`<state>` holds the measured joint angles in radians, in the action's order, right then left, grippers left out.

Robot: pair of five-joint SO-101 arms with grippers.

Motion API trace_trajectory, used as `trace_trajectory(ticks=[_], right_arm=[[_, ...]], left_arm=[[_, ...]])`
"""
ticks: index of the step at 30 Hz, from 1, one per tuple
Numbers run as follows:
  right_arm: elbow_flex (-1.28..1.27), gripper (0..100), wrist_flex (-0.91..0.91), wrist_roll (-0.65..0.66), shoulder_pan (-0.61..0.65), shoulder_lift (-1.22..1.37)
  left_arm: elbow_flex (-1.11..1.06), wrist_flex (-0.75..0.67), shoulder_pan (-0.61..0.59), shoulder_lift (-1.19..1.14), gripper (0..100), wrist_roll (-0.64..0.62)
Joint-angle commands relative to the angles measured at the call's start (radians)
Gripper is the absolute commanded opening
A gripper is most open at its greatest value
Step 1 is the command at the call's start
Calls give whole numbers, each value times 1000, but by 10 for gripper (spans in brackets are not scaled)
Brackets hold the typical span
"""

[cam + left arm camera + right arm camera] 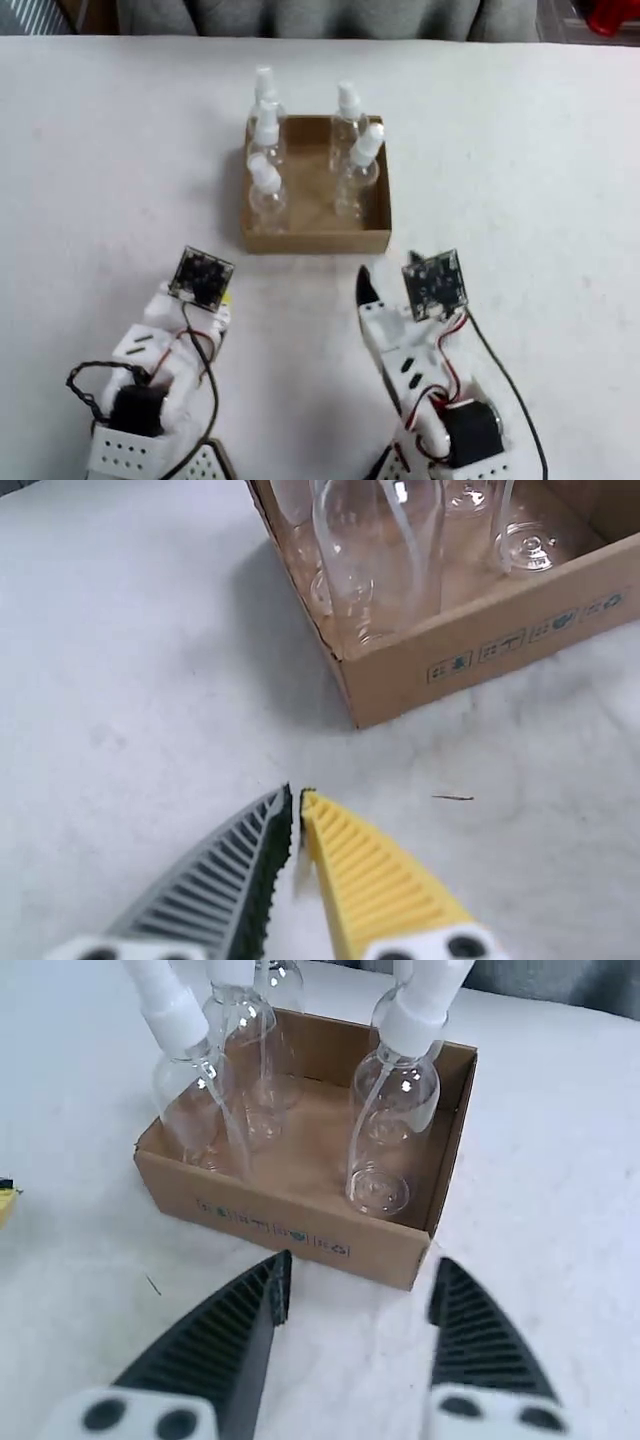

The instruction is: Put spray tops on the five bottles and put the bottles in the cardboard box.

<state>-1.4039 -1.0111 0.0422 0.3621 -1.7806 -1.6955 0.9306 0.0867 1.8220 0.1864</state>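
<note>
Counted five capped bottles [266, 190] in box [315, 241]; seemingly done. Noted left gripper [298, 802] pressed together, right gripper [358, 1278] spread, both empty.

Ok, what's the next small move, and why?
Likely just stay parked: five bottles stand in the cardboard box, each apparently wearing a white spray top. The left claw, shut, and the right claw, open, hold nothing and sit clear of the box.

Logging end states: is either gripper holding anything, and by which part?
Nothing. The left gripper is shut on air, the right gripper open and empty.
</note>
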Motion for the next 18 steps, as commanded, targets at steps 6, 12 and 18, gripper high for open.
trace_trajectory(ticks=[6,12,18], right_arm=[[-48,29,-71,-8,-36,22],[-144,15,-127,-9,-58,22],[-233,15,-180,-9,-58,22]], left_arm=[[3,11,-10,-2,23,9],[3,12,-10,-2,23,9],[3,12,-10,-2,23,8]])
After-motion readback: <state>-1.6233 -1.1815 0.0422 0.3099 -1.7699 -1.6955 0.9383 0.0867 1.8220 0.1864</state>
